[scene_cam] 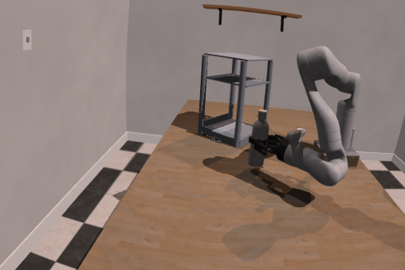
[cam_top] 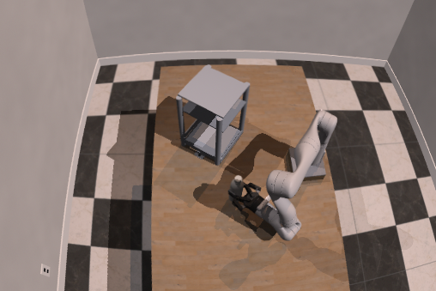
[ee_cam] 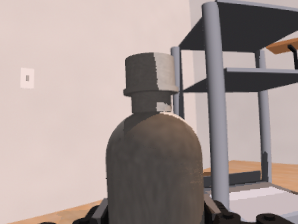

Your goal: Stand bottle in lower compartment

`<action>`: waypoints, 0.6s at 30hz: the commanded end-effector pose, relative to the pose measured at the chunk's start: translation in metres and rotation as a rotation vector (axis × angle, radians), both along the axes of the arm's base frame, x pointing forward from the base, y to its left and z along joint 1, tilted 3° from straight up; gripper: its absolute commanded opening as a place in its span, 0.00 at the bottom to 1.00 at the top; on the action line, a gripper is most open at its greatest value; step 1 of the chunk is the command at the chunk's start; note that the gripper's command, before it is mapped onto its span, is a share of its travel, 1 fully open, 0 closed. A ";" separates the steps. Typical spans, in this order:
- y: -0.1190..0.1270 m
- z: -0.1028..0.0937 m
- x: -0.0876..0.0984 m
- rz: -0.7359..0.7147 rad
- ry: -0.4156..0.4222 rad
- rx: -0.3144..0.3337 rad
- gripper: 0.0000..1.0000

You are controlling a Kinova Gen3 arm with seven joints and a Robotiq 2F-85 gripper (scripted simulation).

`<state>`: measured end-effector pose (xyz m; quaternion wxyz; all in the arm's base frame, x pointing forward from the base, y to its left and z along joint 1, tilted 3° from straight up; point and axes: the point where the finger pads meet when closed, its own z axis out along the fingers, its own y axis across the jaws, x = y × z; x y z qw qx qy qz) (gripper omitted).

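Observation:
A grey bottle stands upright, cap up, over the wooden platform, in front of the shelving unit. My gripper reaches in from the right, held level, and is shut on the bottle's body at mid height. In the overhead view the bottle and gripper are below and to the right of the shelving unit. In the wrist view the bottle fills the centre between the dark fingers, with the shelving unit behind it to the right. Whether the bottle's base touches the wood I cannot tell.
The shelving unit has a top plate, a middle shelf and a lower compartment floor between four posts. My arm's base stands at the platform's right edge. A wall shelf hangs high on the back wall. Checkered floor surrounds the platform.

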<state>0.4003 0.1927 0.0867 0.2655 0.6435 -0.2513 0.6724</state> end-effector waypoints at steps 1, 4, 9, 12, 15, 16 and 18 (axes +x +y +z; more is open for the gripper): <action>0.001 0.010 0.001 0.000 -0.006 0.008 0.00; 0.002 0.016 0.001 0.000 -0.006 0.008 0.00; 0.002 0.019 0.001 0.000 -0.006 0.008 0.00; 0.002 0.019 0.001 0.000 -0.006 0.008 0.00; 0.002 0.019 0.001 0.000 -0.006 0.008 0.00; 0.002 0.019 0.001 0.000 -0.006 0.008 0.00; 0.002 0.019 0.001 0.000 -0.006 0.008 0.00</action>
